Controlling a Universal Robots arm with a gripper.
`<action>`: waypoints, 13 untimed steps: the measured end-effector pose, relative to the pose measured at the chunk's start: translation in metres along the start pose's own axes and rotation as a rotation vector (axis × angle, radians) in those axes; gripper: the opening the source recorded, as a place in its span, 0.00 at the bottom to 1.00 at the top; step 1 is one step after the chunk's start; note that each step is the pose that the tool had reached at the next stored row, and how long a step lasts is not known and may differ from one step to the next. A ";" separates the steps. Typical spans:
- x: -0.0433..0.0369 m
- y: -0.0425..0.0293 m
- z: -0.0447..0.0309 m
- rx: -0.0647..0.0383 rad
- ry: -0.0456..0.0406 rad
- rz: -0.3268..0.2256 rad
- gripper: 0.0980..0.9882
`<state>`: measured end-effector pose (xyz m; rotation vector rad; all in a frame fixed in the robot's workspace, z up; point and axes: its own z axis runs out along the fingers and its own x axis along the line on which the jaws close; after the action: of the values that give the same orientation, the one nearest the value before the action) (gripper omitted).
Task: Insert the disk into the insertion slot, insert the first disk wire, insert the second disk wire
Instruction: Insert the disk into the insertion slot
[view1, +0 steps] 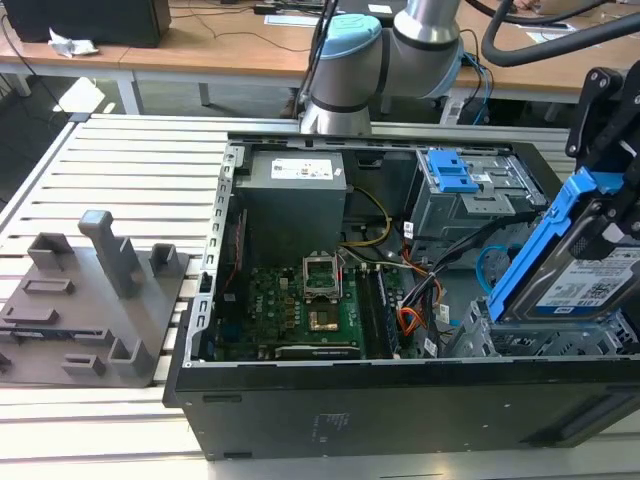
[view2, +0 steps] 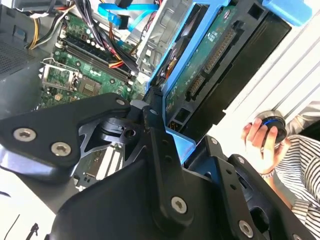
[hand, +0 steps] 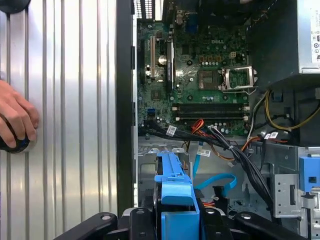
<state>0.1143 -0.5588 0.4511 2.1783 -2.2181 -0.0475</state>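
Note:
My gripper is shut on the disk, a silver drive with a white-and-blue label in a bright blue carrier. The disk hangs tilted, its lower end just over the insertion slot, the grey perforated cage at the case's front corner on the exterior view's right. In the second wrist view the disk shows its green board and connectors between the black fingers. In the first wrist view the blue carrier points at the cage. A light blue flat wire and a black wire bundle lie loose beside the cage.
The open case holds the motherboard, a grey power supply and a taller bay with a blue latch. A grey fixture block stands on the slatted table at the exterior view's left. A person's hand rests on the table beside the case.

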 end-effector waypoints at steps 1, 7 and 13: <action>-0.0040 -0.0016 0.0033 0.000 0.0000 0.000 0.30; -0.0118 -0.0047 0.0121 -0.001 0.0000 0.000 0.30; -0.0146 -0.0061 0.0223 -0.002 -0.0001 0.000 0.30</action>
<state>0.1197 -0.5444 0.4285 2.1774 -2.2174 -0.0494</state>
